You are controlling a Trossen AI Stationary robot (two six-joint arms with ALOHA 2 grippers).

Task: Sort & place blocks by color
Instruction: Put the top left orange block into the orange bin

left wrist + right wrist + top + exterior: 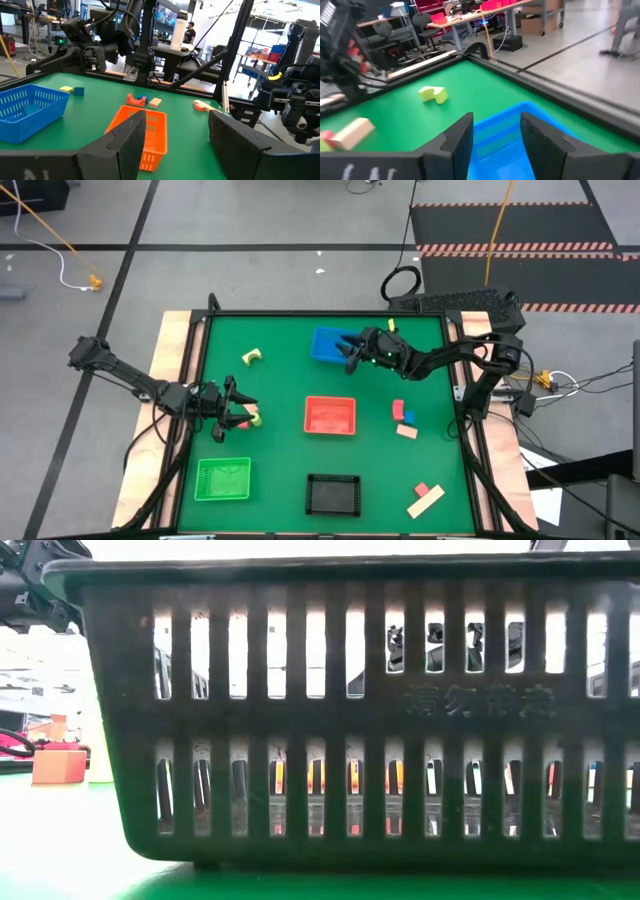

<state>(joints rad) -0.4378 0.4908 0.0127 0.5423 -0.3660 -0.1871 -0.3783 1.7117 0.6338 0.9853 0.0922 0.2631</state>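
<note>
Nearest the low camera we find the black bin, its slatted wall filling almost the whole view. In the high view it sits at the front edge of the green desk, with the green bin to its left and a tan bar touching a red block to its right.

At mid-desk we note the red bin. To its right lie a pink block, a blue block and a tan block, close together. To its left the left gripper hangs well above the surface, fingers spread wide and holding nothing, with small red and yellow blocks just beside it.

Farther back a yellow arch lies alone. The right gripper hovers over the blue bin, fingers parted and empty in its wrist view.

Beyond the desk we see grey floor, striped matting, cables, workbenches and shelving. A person stands far off.
</note>
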